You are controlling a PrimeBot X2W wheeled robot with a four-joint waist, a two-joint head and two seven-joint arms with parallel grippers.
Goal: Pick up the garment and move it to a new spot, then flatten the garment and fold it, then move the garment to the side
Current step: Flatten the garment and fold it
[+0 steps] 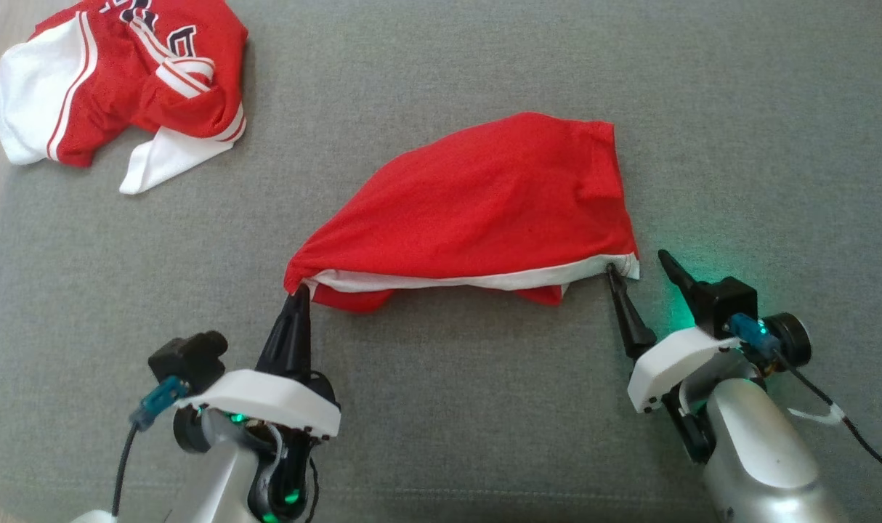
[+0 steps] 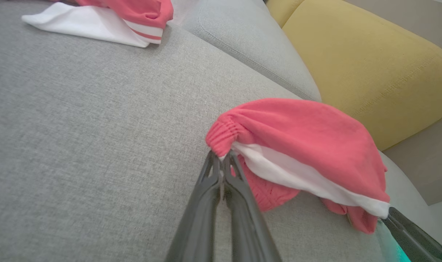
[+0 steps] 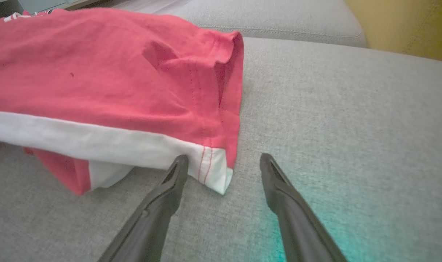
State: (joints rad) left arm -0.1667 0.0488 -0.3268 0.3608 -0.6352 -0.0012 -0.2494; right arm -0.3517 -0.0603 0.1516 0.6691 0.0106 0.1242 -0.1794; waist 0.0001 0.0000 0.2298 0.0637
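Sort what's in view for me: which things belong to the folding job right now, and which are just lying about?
In the job: red garment with the white band; left tool shut on its gathered corner; right tool open at its other corner.
Lying about: striped red-and-white jersey at the far left; yellow cushion.

Red garment (image 1: 484, 196) with a white hem band lies bunched, its left corner lifted.

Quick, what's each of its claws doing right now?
Left gripper: closed, pinching the red garment by its elastic corner.
Right gripper: open, straddling the garment's white-edged corner.
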